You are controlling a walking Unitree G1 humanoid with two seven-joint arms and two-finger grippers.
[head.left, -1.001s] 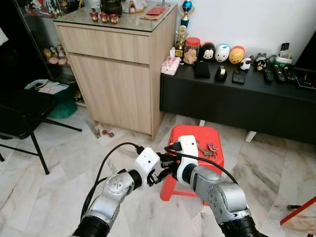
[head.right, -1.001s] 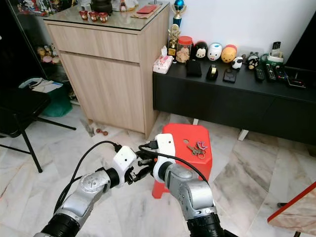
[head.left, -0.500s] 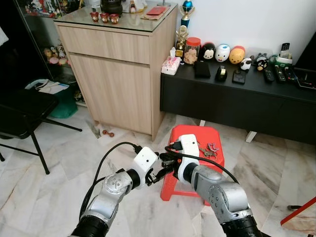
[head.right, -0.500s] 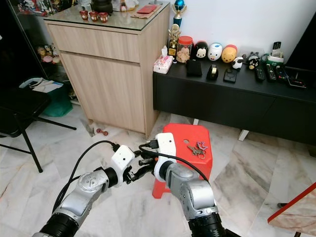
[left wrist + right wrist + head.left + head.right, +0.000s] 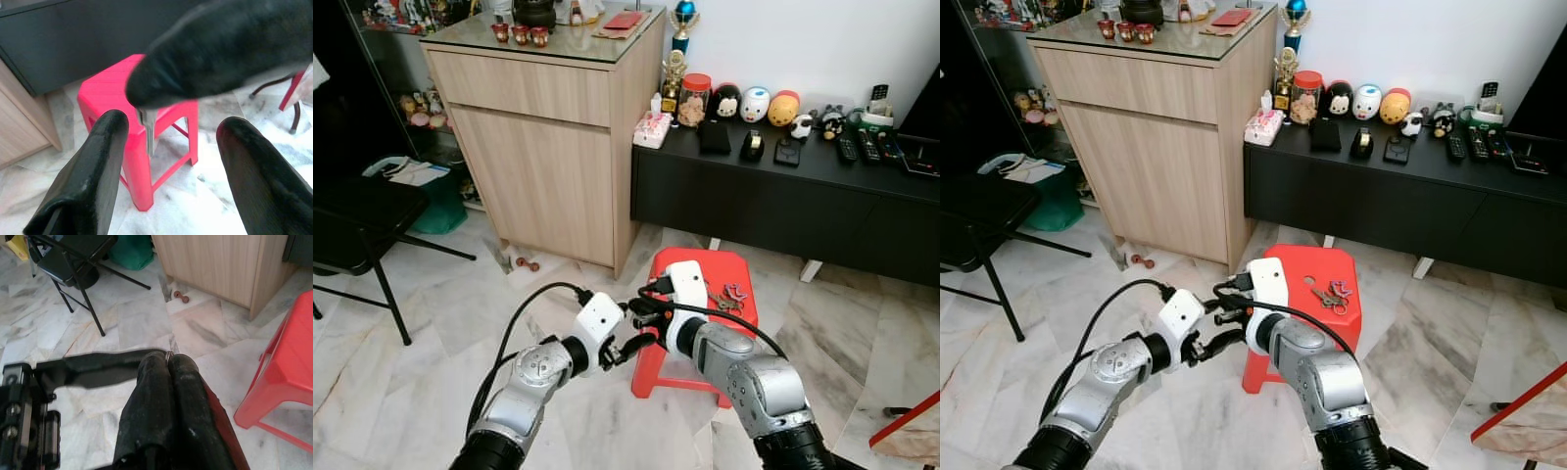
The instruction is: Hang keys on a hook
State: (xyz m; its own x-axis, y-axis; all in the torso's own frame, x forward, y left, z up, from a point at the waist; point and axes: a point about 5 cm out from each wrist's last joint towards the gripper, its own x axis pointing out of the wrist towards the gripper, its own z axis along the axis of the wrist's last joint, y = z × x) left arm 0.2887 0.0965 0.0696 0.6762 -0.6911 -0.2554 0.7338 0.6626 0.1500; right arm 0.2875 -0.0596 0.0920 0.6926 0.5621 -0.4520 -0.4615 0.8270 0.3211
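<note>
Nearest, the two silver arms meet low over the pale marble floor (image 5: pixel 401 392), just beside the front-left corner of the red plastic stool (image 5: pixel 700 323). The left pincer (image 5: pixel 628 346) is spread wide, its black fingers (image 5: pixel 93 181) well apart. The right pincer (image 5: pixel 641 305) is pressed together, and a small silver metal key (image 5: pixel 148 129) hangs from its tip, between the left fingers in the left wrist view. Compared with a second ago, the right wrist sits slightly higher and nearer the stool, while the left pincer has eased a little lower; the camera has barely shifted. On the stool's seat, a bunch of keys with a pink fob (image 5: pixel 726 297) lies where it was. Farther off stand a light wooden cabinet (image 5: pixel 543 147) and a low black table (image 5: pixel 783 196) lined with small figurines.
</note>
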